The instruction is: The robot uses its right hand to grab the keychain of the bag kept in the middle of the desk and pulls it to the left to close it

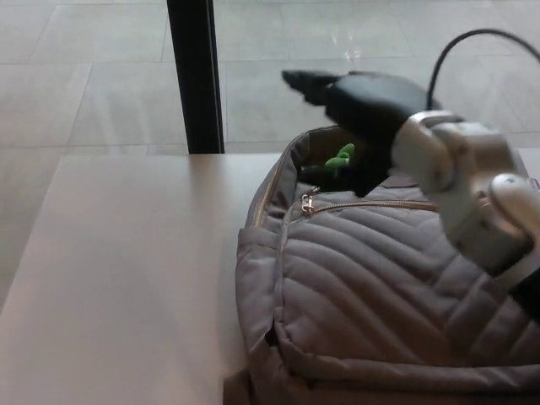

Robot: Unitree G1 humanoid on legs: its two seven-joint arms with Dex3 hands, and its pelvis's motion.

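Observation:
A grey quilted bag (pixel 380 287) lies on the pale desk (pixel 126 278), filling the right half of the head view. Its green keychain (pixel 340 158) rests on the bag's top edge near the back. A brass zipper pull (pixel 308 202) sits at the left end of the front pocket zip. My right hand (pixel 363 105) hovers raised over the back of the bag, fingers (pixel 305 81) stretched out to the left and open, with the thumb hanging just beside the keychain. It holds nothing. My left hand does not show.
A black vertical post (pixel 196 76) stands behind the desk's far edge, with a tiled floor (pixel 84 76) beyond. A black cable (pixel 472 38) loops from my right wrist. Bare desk surface extends left of the bag.

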